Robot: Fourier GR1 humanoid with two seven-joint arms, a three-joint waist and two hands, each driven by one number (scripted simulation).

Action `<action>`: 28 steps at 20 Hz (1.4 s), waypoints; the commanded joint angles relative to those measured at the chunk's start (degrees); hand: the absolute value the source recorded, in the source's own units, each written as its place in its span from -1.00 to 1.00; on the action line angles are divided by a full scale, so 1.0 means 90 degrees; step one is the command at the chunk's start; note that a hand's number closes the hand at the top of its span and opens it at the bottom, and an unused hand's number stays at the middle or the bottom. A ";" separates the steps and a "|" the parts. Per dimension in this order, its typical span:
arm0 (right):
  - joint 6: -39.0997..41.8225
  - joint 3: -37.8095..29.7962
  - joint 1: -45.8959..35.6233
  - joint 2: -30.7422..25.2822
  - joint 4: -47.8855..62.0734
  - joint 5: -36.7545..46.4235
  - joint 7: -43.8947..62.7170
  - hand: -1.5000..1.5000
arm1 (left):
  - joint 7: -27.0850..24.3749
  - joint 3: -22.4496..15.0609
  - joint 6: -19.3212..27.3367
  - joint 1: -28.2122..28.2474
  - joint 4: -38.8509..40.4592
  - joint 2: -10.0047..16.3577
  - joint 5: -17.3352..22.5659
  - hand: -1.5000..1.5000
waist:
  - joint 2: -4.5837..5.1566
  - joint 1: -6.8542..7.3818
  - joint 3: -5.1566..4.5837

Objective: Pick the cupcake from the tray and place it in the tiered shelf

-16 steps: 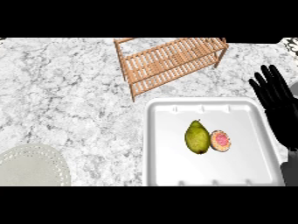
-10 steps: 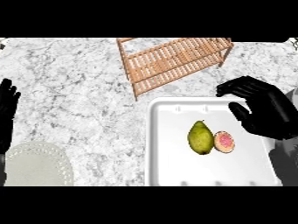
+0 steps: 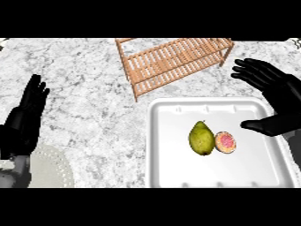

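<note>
Our right hand (image 3: 284,103) hangs open over the tray's right edge, fingers spread toward the counter's far edge and thumb pointing in at the cupcake (image 3: 226,142); it holds nothing. The cupcake sits in the white tray (image 3: 172,145), a little right of the tray's middle, pink top up. A green fruit (image 3: 202,138) lies just beside it on the left, so close that we cannot tell whether they touch.

That closeness is our main worry. If fingers come down on the cupcake's left side, we judge they could nudge the fruit or close round both. The wooden tiered shelf (image 3: 172,62) lies at the counter's far edge, so a carry there could clip its slats.

Our left hand (image 3: 24,117) rests open near the counter's left edge, above a pale plate (image 3: 48,170).
</note>
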 commanded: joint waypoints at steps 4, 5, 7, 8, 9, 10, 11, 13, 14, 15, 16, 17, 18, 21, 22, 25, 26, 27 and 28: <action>0.1786 0.0108 -0.0277 -0.1689 -0.0637 0.0203 0.0469 -1.00 | 0.0116 0.0003 -0.0069 0.0208 -0.0257 0.0009 0.0017 0.00 | -0.0029 -0.0009 -0.0007; 0.1790 0.0364 -0.0484 -0.1756 -0.0932 0.0291 0.0791 -1.00 | 0.0166 -0.0029 -0.0012 0.0018 -0.0192 -0.0066 -0.0015 0.00 | -0.0033 -0.0041 -0.0014; 0.1868 0.0676 -0.0398 -0.1796 -0.1253 0.0718 0.0902 -1.00 | 0.0211 -0.0139 0.0046 0.0110 -0.0267 -0.0134 -0.0112 0.00 | -0.0023 -0.0032 -0.0010; 0.2023 0.0619 -0.0196 -0.2065 -0.1709 0.0756 0.0934 -1.00 | 0.0269 0.0050 -0.0017 0.0094 -0.0292 -0.0037 0.0027 0.00 | -0.0052 -0.0123 -0.0011; 0.1994 0.0714 -0.0384 -0.2263 -0.2093 0.1087 0.1077 -1.00 | 0.0098 -0.0034 -0.0016 0.0209 -0.0213 -0.0094 -0.0054 0.00 | -0.0075 -0.0147 -0.0020; 0.2070 0.0664 -0.0657 -0.2497 -0.2028 0.1305 0.1206 -1.00 | 0.0178 0.0009 -0.0011 0.0174 -0.0233 -0.0066 -0.0031 0.00 | -0.0050 -0.0066 -0.0019; 0.1984 0.0646 -0.0800 -0.2657 -0.2163 0.1609 0.1361 -1.00 | -0.0004 -0.0065 0.0014 0.0435 -0.0453 -0.0093 -0.0109 0.00 | -0.0070 0.0018 -0.0020; 0.1851 0.1227 -0.0628 -0.2504 -0.2757 0.2400 0.1561 -1.00 | 0.0047 -0.0148 0.0022 0.0484 -0.0510 -0.0158 -0.0128 0.00 | -0.0057 -0.0004 -0.0013; 0.1807 0.1314 -0.0847 -0.2566 -0.2968 0.2372 0.1951 -1.00 | 0.0352 -0.0137 0.0173 0.0044 -0.0277 -0.0191 -0.0217 0.00 | -0.0037 -0.0098 -0.0016; 0.1740 0.1391 -0.0896 -0.2614 -0.3070 0.2517 0.2269 -1.00 | 0.0327 -0.0190 0.0198 0.0286 -0.0508 -0.0215 -0.0234 0.00 | -0.0047 -0.0031 -0.0016; 0.1599 0.1630 -0.0805 -0.2458 -0.3131 0.2982 0.2353 -1.00 | -0.0037 -0.0178 0.0021 0.0436 -0.0299 -0.0272 -0.0194 0.00 | -0.0019 -0.0010 -0.0017; 0.1713 0.1593 -0.1029 -0.2535 -0.3051 0.2871 0.2656 -1.00 | 0.0129 0.0101 -0.0075 0.0275 -0.0346 -0.0030 -0.0094 0.00 | -0.0014 0.0010 -0.0016; 0.1599 0.1877 -0.0845 -0.2321 -0.3326 0.3117 0.2844 -1.00 | 0.0186 0.0032 -0.0006 0.0055 -0.0180 -0.0166 -0.0176 0.00 | -0.0007 -0.0045 -0.0012; 0.1462 0.2409 -0.1008 -0.1674 -0.3286 0.3501 0.3549 -1.00 | -0.0086 0.0246 -0.0286 0.0371 -0.0193 -0.0119 -0.0059 0.00 | 0.0000 0.0022 -0.0012; 0.1373 0.2511 -0.0398 -0.1789 -0.3879 0.3839 0.3489 -1.00 | 0.0089 -0.0018 0.0076 -0.0007 0.0088 -0.0413 -0.0388 0.00 | -0.0006 -0.0090 -0.0007; 0.1509 0.2898 -0.0500 -0.1690 -0.3605 0.4726 0.3489 -1.00 | 0.0140 0.0239 -0.0306 0.0193 -0.0192 -0.0133 -0.0162 0.00 | 0.0001 -0.0013 -0.0006; 0.1664 0.2717 -0.0627 -0.1723 -0.3728 0.4602 0.3713 -1.00 | 0.0271 0.0271 -0.0133 -0.0222 0.0011 -0.0279 -0.0263 0.00 | 0.0001 -0.0051 -0.0007; 0.1817 0.2734 -0.0708 -0.1693 -0.3709 0.4665 0.3824 -1.00 | 0.0176 0.0084 -0.0128 0.0130 -0.0216 -0.0385 -0.0370 0.00 | -0.0003 -0.0021 -0.0007; 0.1591 0.3281 -0.0709 -0.1521 -0.3495 0.5370 0.3868 -1.00 | 0.0498 0.0037 -0.0056 0.0084 -0.0412 -0.0324 -0.0358 0.00 | 0.0001 0.0023 -0.0004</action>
